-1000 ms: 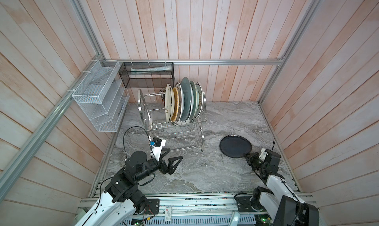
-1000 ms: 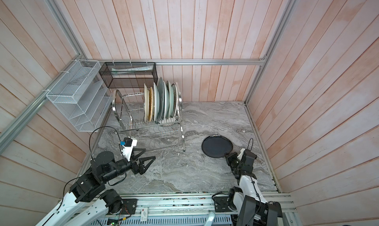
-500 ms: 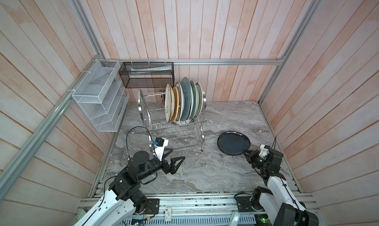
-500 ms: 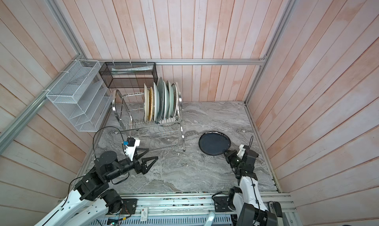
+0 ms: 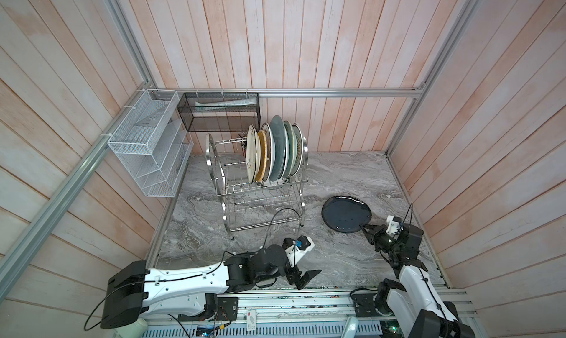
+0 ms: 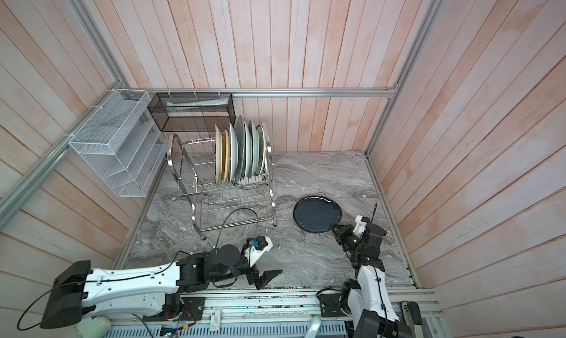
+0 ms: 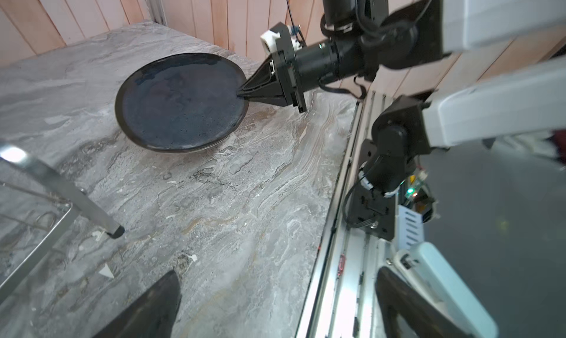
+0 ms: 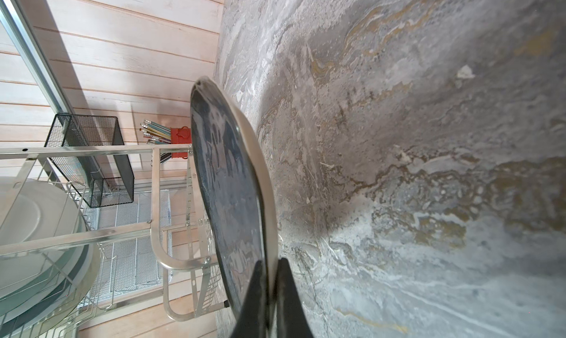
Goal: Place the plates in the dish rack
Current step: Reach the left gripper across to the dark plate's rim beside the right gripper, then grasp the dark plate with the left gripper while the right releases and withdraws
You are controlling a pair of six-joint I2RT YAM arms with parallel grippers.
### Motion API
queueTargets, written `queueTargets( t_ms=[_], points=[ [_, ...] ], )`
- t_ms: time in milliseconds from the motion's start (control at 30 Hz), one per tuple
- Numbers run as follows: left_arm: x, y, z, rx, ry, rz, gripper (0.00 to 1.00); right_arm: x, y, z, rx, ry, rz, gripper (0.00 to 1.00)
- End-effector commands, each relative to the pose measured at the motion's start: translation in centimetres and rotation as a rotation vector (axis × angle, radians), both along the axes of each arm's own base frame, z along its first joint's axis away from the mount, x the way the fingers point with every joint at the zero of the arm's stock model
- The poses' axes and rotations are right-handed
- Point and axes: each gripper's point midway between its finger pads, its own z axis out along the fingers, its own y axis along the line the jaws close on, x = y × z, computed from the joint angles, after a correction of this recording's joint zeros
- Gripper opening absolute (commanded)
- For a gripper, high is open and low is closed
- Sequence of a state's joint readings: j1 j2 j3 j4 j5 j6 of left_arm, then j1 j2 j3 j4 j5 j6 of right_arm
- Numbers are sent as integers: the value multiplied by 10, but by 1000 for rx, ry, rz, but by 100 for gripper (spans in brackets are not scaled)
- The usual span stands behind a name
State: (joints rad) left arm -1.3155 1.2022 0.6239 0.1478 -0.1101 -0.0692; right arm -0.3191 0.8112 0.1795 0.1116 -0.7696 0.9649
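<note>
A black plate is on the right of the marble table, with my right gripper shut on its near rim. The left wrist view shows that plate tilted, its gripped edge raised off the marble by the right gripper. In the right wrist view the fingers pinch the plate edge-on. The dish rack stands at the back left, with several plates upright in its top tier. My left gripper hangs open and empty near the front edge.
A white mesh organiser and a black mesh basket hang on the left and back walls. A red pencil holder sits behind the rack. The aluminium rail runs along the table's front. Wooden walls close in three sides.
The right gripper has moved the black plate a little left and away, toward the rack. The left arm has swung right along the table's front edge, still open.
</note>
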Motion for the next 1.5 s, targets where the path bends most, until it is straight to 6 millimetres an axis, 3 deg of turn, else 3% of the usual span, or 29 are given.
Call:
queueTargets(
  t_ms=[0, 367, 667, 1033, 1133, 1400, 1467],
  points=[
    [26, -27, 25, 25, -295, 38, 100, 4, 11, 36, 17, -109, 75, 0],
    [69, -85, -17, 284, -802, 34, 94, -6, 17, 43, 38, -112, 98, 0],
    [91, -122, -39, 394, -965, 55, 75, -9, 20, 47, 42, -115, 112, 0],
    [126, -131, -57, 498, -1010, 138, 53, -12, 23, 47, 54, -113, 124, 0],
    [136, -132, -59, 516, -1020, 170, 43, -12, 23, 47, 55, -114, 128, 0],
    [145, -133, -49, 507, -1051, 240, 1, -14, 25, 49, 58, -120, 136, 0],
    [143, -131, -45, 499, -1053, 250, 0, -14, 25, 51, 53, -123, 139, 0]
  ],
)
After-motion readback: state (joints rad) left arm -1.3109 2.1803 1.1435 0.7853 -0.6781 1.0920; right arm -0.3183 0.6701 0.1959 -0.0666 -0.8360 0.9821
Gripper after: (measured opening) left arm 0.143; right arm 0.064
